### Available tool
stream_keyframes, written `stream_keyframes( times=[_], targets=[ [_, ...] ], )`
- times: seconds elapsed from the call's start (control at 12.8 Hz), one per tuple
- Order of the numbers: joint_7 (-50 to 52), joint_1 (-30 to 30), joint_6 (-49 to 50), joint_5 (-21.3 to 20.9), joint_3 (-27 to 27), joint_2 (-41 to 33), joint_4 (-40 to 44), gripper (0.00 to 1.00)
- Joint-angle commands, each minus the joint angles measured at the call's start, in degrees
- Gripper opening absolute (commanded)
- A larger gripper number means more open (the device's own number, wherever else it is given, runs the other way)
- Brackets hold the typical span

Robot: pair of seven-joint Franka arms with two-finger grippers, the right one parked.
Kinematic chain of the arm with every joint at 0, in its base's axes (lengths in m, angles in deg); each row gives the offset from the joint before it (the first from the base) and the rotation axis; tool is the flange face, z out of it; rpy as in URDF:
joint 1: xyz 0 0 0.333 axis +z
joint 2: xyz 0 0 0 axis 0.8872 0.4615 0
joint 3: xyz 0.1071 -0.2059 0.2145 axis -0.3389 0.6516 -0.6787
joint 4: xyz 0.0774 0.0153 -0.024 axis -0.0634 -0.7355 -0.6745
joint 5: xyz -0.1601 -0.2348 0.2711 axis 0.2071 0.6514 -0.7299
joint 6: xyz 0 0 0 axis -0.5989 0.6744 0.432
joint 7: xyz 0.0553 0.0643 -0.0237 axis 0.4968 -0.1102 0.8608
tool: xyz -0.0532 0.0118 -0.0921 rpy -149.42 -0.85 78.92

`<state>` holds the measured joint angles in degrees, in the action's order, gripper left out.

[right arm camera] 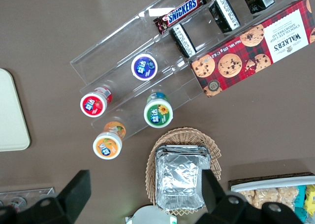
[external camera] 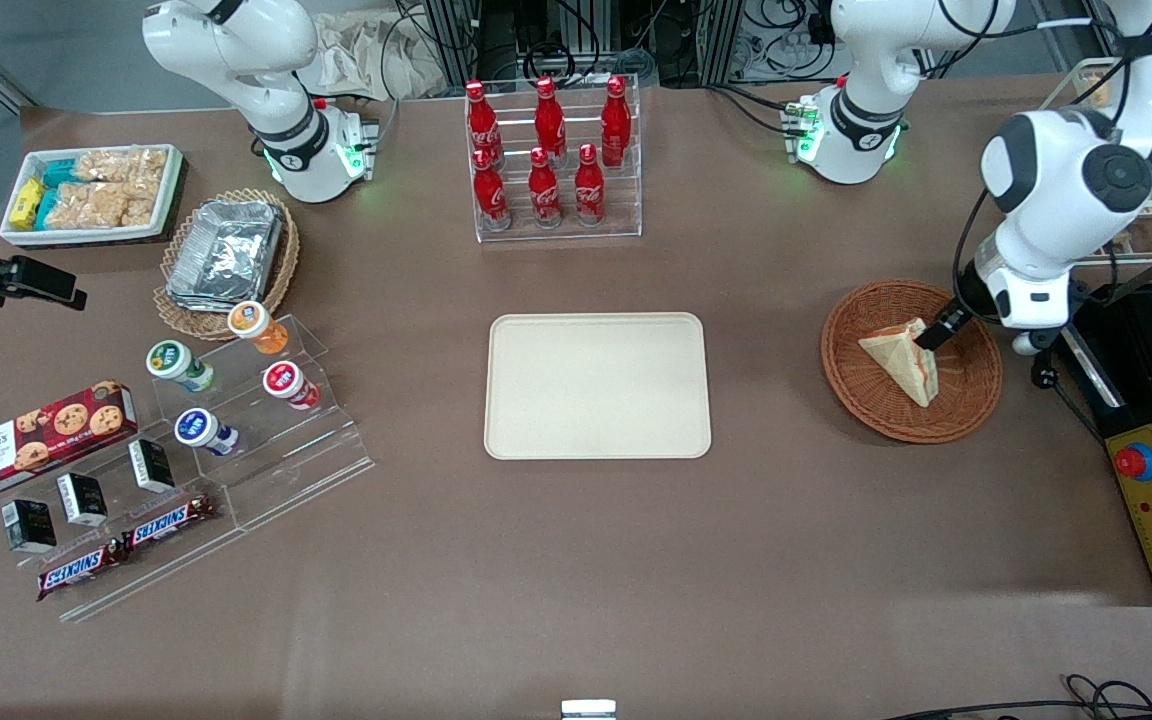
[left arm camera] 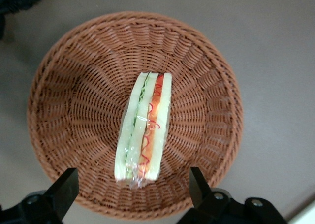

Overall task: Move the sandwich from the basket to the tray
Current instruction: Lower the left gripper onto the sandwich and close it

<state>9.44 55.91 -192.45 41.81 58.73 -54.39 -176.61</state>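
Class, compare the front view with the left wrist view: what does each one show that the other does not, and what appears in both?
Of the two, only the front view shows the whole empty tray, the cola bottles, the snack display and the arm reaching over the basket. Only the left wrist view shows the sandwich's layered edge from above and the hand open, one finger either side of the sandwich's end. Both show the sandwich lying in the basket.

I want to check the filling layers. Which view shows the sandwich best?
The left wrist view: the sandwich lies edge-up in the basket, layers plain, between the open gripper fingers. The front view shows it small, partly covered by the gripper. The right wrist view misses it.
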Motion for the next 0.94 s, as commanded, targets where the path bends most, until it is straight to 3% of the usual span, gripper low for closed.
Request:
stream_keyframes(
  times=[0.0,0.55,0.63,0.7,0.78,0.86],
  targets=[
    [0.84,-0.25,-7.72,0.36,0.13,2.46,-3.57,1.0],
    [0.84,-1.13,-20.48,0.36,0.4,9.67,-7.53,1.0],
    [1.01,-1.13,-20.49,0.36,0.31,9.76,-7.54,0.82],
    [1.01,-1.13,-20.4,0.36,0.4,9.59,-7.54,0.07],
    [1.01,-1.13,-20.4,0.36,0.31,9.76,-7.36,0.0],
    [1.19,-1.13,-20.4,0.36,0.4,9.5,-7.19,0.0]
  ],
)
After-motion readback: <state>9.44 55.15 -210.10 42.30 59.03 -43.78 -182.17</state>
